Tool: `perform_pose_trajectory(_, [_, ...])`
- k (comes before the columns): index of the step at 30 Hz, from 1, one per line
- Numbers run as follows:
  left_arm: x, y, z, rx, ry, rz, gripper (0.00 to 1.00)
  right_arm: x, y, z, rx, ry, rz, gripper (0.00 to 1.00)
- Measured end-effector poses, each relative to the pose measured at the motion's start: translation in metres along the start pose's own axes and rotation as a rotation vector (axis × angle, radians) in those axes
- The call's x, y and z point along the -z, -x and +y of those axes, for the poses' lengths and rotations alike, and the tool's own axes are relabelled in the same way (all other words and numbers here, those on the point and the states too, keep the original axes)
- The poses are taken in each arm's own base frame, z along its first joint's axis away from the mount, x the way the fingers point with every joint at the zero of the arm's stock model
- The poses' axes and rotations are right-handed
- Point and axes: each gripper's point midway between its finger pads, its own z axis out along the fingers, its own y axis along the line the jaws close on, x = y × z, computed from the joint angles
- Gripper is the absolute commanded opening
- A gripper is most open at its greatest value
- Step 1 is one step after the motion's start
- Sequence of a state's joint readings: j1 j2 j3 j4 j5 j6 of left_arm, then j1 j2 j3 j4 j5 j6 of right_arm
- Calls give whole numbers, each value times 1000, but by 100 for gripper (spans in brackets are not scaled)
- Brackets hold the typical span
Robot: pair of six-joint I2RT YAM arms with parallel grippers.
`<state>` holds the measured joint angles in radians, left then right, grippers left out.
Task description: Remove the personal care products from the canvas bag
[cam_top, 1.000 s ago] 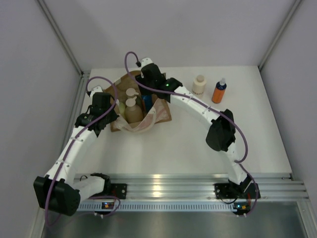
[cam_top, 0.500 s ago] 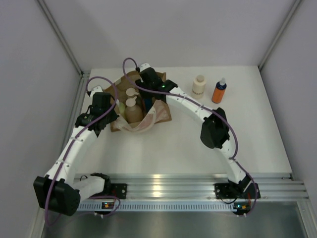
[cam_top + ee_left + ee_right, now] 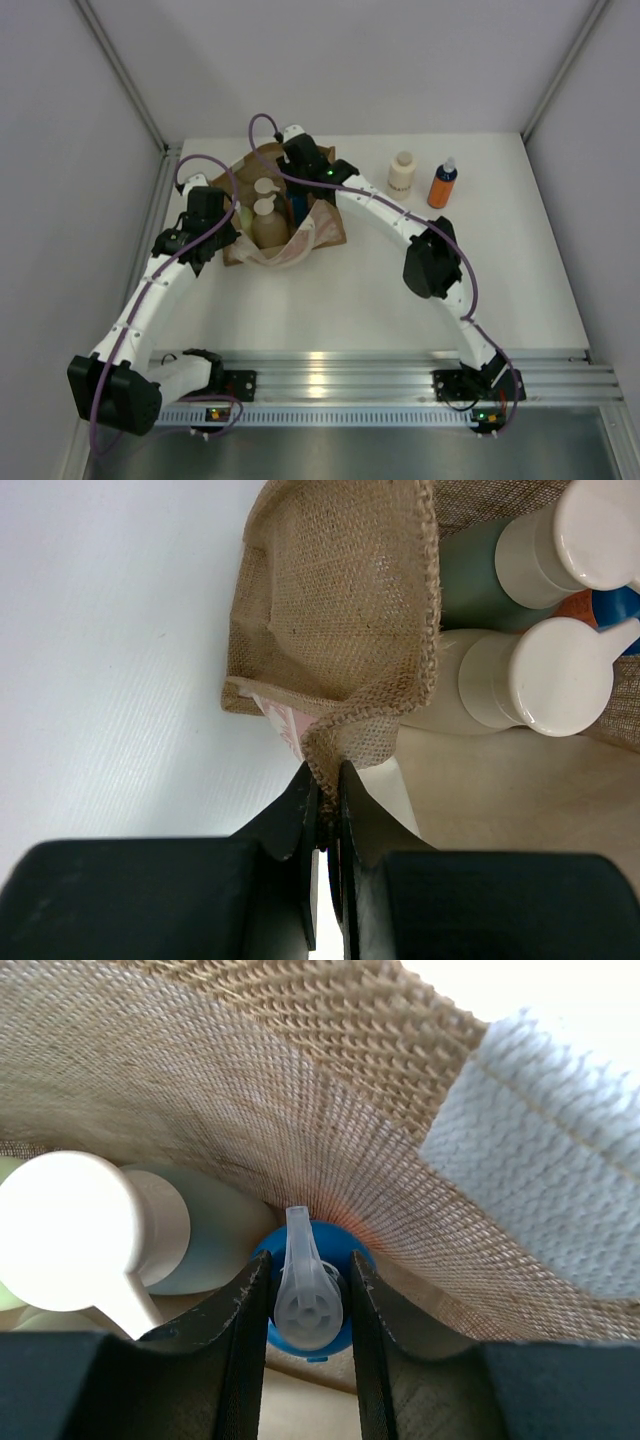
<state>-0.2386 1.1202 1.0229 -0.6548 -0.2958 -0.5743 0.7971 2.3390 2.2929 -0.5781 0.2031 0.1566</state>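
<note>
The canvas bag (image 3: 322,232) stands at the table's back left, mouth up. My left gripper (image 3: 326,780) is shut on the bag's jute rim (image 3: 340,610) and holds it at the near-left corner. My right gripper (image 3: 307,1270) reaches down inside the bag, its fingers closed on the clear nozzle cap of the blue bottle (image 3: 331,1241). A grey-green bottle (image 3: 480,570) and a beige bottle (image 3: 440,685), both white-capped, stand in the bag. A cream bottle (image 3: 401,172) and an orange bottle (image 3: 442,184) stand on the table to the right of the bag.
The bag's cream-white handle (image 3: 540,1140) hangs beside my right gripper. A white pump head (image 3: 70,1220) sits just left of the blue bottle. Grey walls close the table on the left, back and right. An aluminium rail (image 3: 330,365) runs along the near edge.
My right arm has lowered its gripper deeper into the bag. The left arm and the bag have stayed put.
</note>
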Motion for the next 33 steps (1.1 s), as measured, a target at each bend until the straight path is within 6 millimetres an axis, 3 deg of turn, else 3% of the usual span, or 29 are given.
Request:
perform_pose_trajectory(8, [0, 0, 0, 0, 1, 0, 0, 18, 5, 1, 12, 17, 2, 0])
perform_pose_trajectory(12, [0, 0, 0, 0, 1, -1, 0, 51, 35, 4, 17, 48, -62, 0])
perform_pose_trajectory(17, [0, 0, 1, -2, 4, -2, 0, 126, 96, 4, 6, 97, -217, 0])
perform_pose_trajectory(20, [0, 0, 1, -3, 6, -4, 0, 185, 133, -1, -7, 122, -331, 0])
perform_pose_trajectory(26, [-1, 0, 0, -5, 6, -1, 0, 301, 183, -28, -60, 131, -541, 0])
perform_pose_trajectory(29, [-2, -1, 0, -8, 7, 4, 0, 350, 188, -63, -94, 65, -619, 0])
perform_pose_trajectory(33, [-2, -2, -2, -12, 5, 6, 0, 390, 165, -124, -129, -123, -642, 0])
